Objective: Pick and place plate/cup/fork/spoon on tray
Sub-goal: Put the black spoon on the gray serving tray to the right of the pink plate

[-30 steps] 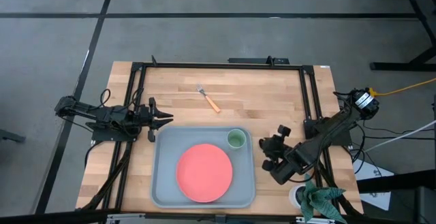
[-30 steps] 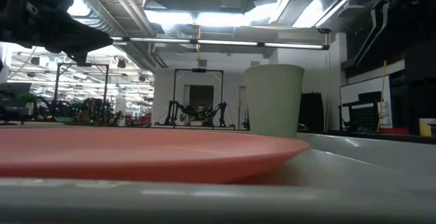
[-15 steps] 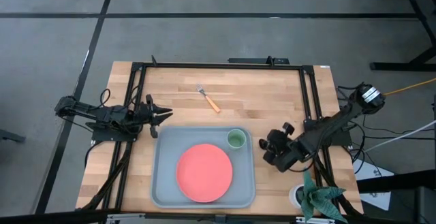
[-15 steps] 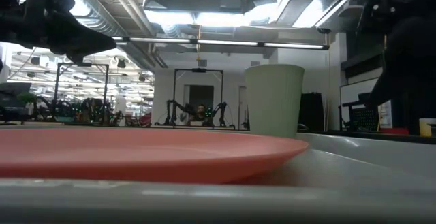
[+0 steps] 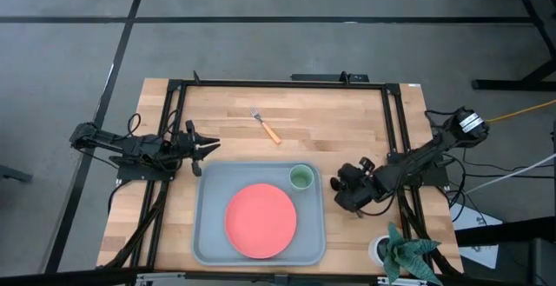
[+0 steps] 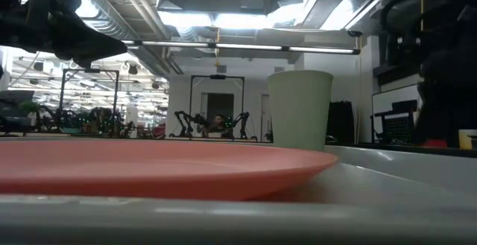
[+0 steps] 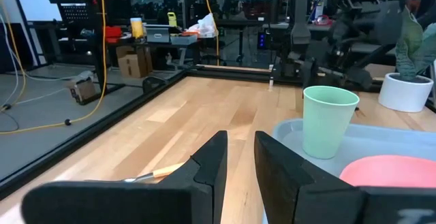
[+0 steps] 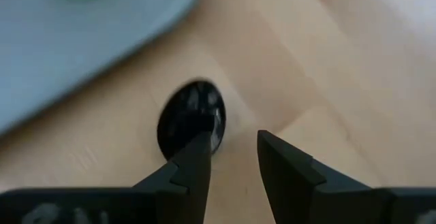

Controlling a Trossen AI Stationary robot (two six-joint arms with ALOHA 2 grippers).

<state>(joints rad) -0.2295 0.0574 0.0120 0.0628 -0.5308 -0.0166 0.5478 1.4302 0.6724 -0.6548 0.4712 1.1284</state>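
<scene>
Spoon (image 8: 193,117): dark bowl lies on the bare wood just off the tray's (image 5: 208,234) right edge, directly at the right gripper's (image 8: 231,159) fingertips, which are slightly apart around nothing. Plate (image 5: 261,220) sits in the tray's middle; cup (image 5: 301,177) stands upright in the tray's far right corner. Left gripper (image 5: 208,146) hovers near the tray's far left corner, fingers a narrow gap apart, empty. Fork (image 5: 266,126) lies on the table beyond the tray.
</scene>
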